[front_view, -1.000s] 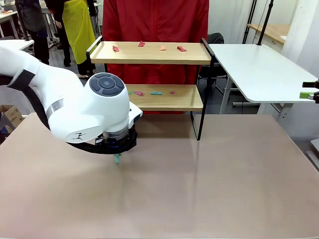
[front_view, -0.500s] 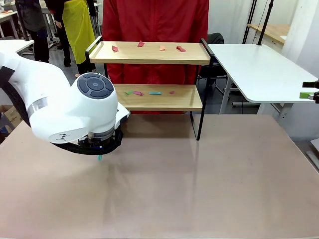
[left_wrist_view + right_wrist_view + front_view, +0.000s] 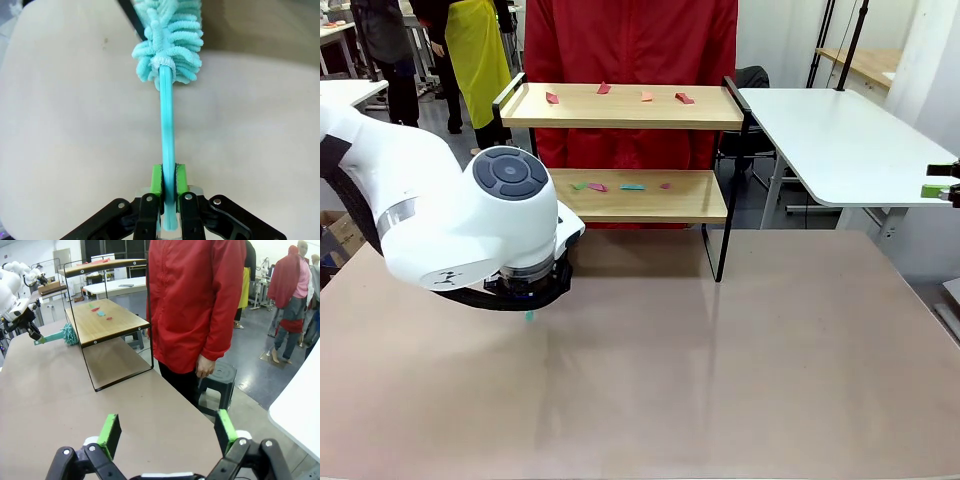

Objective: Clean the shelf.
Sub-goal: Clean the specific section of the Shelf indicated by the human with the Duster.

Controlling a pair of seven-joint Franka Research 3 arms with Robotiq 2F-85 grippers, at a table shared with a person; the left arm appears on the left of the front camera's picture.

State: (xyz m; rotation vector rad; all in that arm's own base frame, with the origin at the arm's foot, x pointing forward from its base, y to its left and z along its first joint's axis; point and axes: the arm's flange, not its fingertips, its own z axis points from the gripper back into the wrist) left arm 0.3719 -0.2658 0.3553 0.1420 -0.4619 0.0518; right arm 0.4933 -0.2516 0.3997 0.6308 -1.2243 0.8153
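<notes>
Shelf [image 3: 620, 112] on table [image 3: 740, 380], just beyond left claw [image 3: 168, 186], open front facing it for reach. Right claw [image 3: 169, 432] released, well off to side, nothing between pads. Left claw clenched on duster [image 3: 167, 125] handle, fluffy head pointing ahead, likely ready to sweep. Coloured scraps [image 3: 633, 187] scattered on both boards.

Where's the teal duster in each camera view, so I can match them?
Front view: teal duster, just its tip under the left arm, left of centre.
Left wrist view: centre, handle in the left gripper, fluffy head at top.
Right wrist view: far left, beside the shelf's lower board.
Shared landmark: the shelf, in front and right wrist views.
</notes>
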